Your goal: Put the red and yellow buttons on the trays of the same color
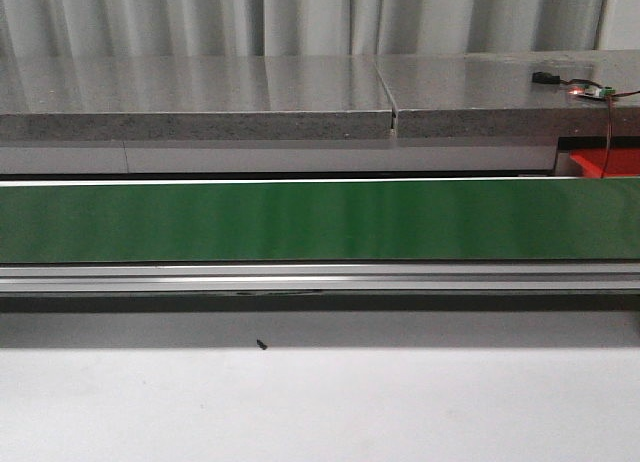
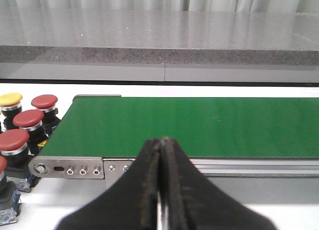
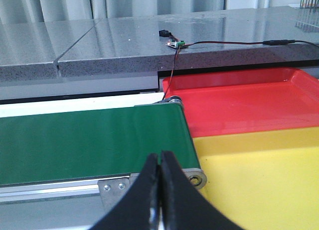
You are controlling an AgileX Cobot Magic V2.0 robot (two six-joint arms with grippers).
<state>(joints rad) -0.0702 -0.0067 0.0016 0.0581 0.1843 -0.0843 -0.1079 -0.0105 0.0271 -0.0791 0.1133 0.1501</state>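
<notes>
In the left wrist view, several red buttons (image 2: 28,118) and one yellow button (image 2: 10,99) stand grouped beside the end of the green conveyor belt (image 2: 199,125). My left gripper (image 2: 162,143) is shut and empty, hovering over the belt's near rail, apart from the buttons. The right wrist view shows the red tray (image 3: 239,100) and the yellow tray (image 3: 259,175) side by side past the belt's other end. My right gripper (image 3: 160,158) is shut with nothing in it, near the belt's roller corner. The front view shows only the belt (image 1: 320,220) and a corner of the red tray (image 1: 605,162); neither gripper appears there.
A grey stone ledge (image 1: 200,97) runs behind the belt. A small circuit board (image 3: 175,44) with a black cable lies on that ledge above the red tray. An aluminium rail (image 1: 320,278) edges the belt's near side, with white table (image 1: 320,402) in front.
</notes>
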